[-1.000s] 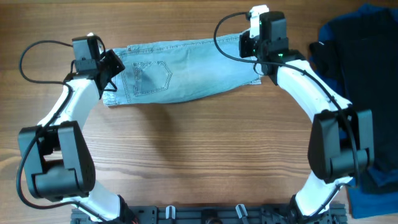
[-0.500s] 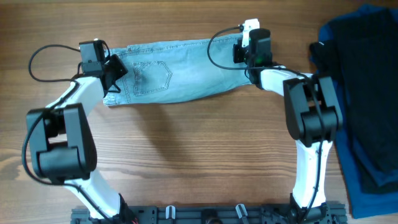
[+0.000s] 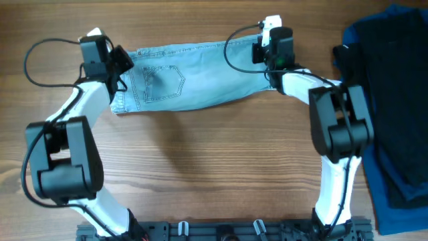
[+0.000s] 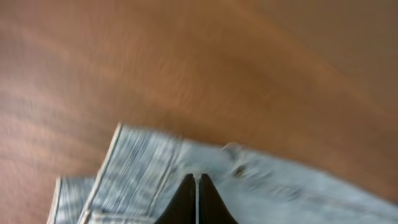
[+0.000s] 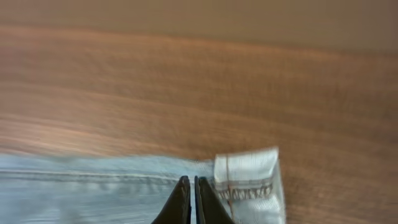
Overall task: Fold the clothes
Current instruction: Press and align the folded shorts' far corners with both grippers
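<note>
The clothes, light blue denim shorts (image 3: 194, 77), lie flat in a long strip across the far part of the wooden table, back pocket up. My left gripper (image 3: 122, 60) is shut, its tips over the waistband end (image 4: 143, 180) near the far left corner. At the other end my right gripper (image 3: 262, 52) is also shut, tips hovering by the turned-up leg hem (image 5: 249, 177). In both wrist views the dark fingertips (image 4: 197, 178) (image 5: 190, 180) meet over denim. Whether any fabric is pinched does not show.
A dark blue garment (image 3: 394, 33) and a black garment (image 3: 391, 120) lie piled at the right edge. Bare wood (image 3: 207, 161) spreads in front of the shorts. The arms' base rail (image 3: 221, 231) runs along the near edge.
The left gripper has shifted slightly toward the far edge. The right gripper has moved lower. The shorts have stayed where they were.
</note>
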